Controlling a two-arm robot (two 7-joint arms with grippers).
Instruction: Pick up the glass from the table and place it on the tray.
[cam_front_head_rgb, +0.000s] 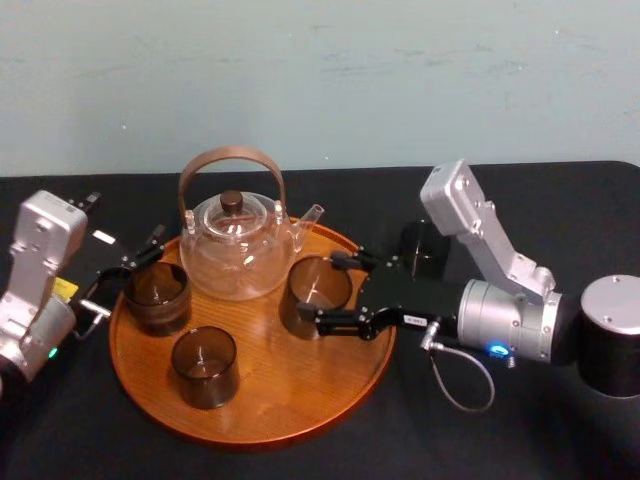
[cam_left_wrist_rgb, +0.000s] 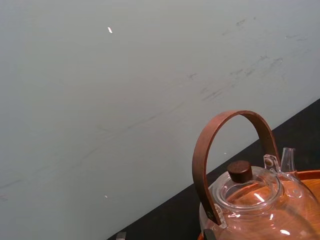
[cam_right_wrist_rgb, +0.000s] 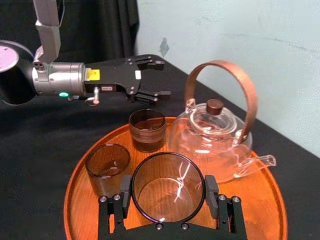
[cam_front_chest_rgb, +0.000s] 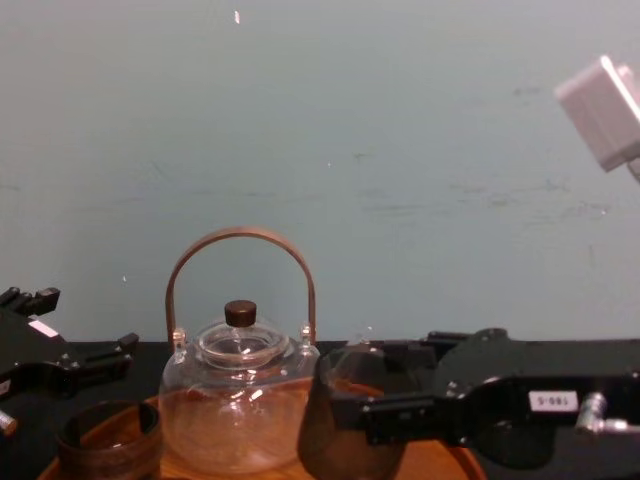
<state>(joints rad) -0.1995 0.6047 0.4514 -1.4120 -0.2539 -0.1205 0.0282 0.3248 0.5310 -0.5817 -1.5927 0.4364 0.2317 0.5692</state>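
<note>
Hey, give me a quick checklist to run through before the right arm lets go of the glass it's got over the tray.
1. Grip: ok. The right gripper has its jaws against both sides of the held glass.
2. Glass inside the tray rim: ok.
3. Glass upright: ok, mouth facing up.
4. Glass base resting on the tray floor: cannot tell.
5. Gap to the teapot: cannot tell; they sit very close.
6. Nothing else in the way: ok. The left gripper is open by the back-left glass, and the front glass stands apart.
</note>
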